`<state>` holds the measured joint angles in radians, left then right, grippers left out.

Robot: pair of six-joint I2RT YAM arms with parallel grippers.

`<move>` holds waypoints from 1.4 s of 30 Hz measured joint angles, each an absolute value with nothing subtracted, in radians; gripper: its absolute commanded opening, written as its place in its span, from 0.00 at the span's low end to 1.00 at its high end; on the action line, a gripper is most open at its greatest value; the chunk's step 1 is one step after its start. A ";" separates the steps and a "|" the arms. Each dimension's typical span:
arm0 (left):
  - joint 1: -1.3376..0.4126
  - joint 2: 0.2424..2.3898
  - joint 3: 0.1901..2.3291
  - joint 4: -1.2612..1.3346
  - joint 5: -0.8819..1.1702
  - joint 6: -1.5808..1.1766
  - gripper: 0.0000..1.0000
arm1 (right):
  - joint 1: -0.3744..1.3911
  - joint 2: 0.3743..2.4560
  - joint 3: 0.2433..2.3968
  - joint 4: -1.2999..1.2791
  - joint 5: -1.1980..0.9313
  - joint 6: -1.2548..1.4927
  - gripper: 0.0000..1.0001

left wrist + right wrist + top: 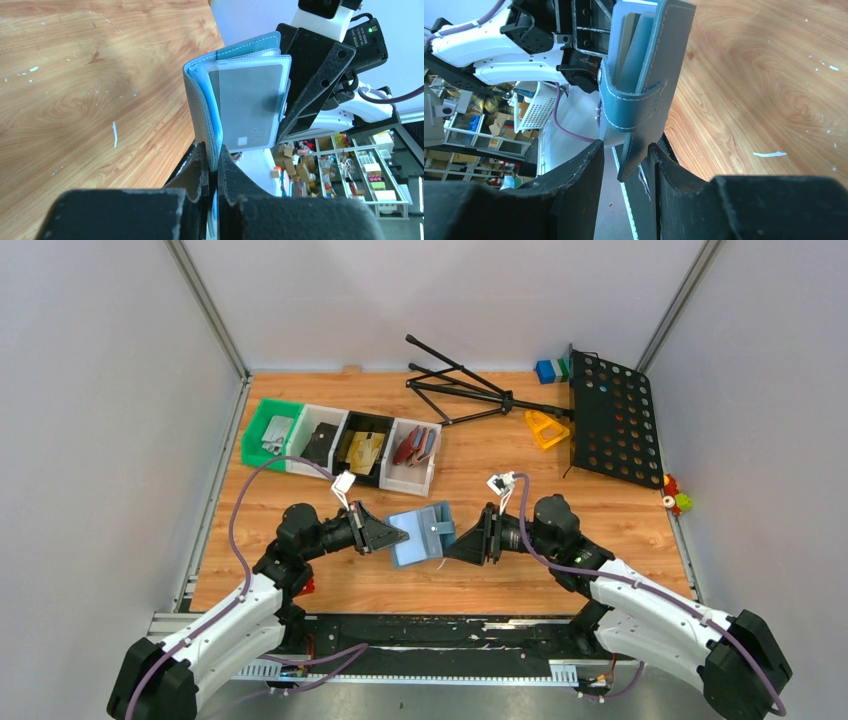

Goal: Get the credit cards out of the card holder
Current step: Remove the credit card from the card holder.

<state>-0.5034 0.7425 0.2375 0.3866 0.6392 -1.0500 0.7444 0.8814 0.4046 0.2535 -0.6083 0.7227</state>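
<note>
Left gripper (212, 156) clamps one card holder (198, 102); right gripper (625, 148) gapes around it; one grey card (250, 100) shows.

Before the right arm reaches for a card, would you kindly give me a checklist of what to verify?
1. Left gripper shut on an edge of the card holder: ok.
2. Holder held open, sleeves fanned: ok.
3. Grey card showing in a clear sleeve: ok.
4. Right gripper open: ok.
5. Right gripper lined up on a card: not ok, it straddles the holder's strap flap.
6. More cards behind the grey one: cannot tell.
</note>
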 measured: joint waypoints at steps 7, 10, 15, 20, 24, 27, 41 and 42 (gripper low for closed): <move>-0.503 0.742 0.237 0.387 0.652 -1.050 0.00 | 0.738 0.881 0.403 0.274 -0.610 0.734 0.37; -0.503 0.740 0.237 0.387 0.655 -1.050 0.00 | 0.738 0.885 0.405 0.262 -0.606 0.731 0.35; -0.503 0.735 0.237 0.385 0.657 -1.050 0.00 | 0.737 0.915 0.416 0.218 -0.599 0.721 0.39; -0.503 0.735 0.237 0.382 0.658 -1.048 0.00 | 0.737 0.931 0.430 0.197 -0.599 0.711 0.50; -0.503 0.735 0.237 0.375 0.657 -1.046 0.00 | 0.737 0.952 0.445 0.197 -0.606 0.706 0.62; -0.503 0.735 0.239 0.365 0.657 -1.042 0.00 | 0.740 0.969 0.463 0.189 -0.611 0.704 0.66; -0.503 0.749 0.239 0.347 0.653 -1.034 0.00 | 0.846 1.055 0.573 0.065 -0.524 0.644 0.66; -0.503 0.749 0.239 0.346 0.653 -1.033 0.00 | 0.849 1.060 0.573 0.062 -0.522 0.644 0.66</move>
<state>-0.5034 0.7490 0.2390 0.3462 0.6533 -1.0328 0.8486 1.0595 0.5732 0.0616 -0.5217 0.6437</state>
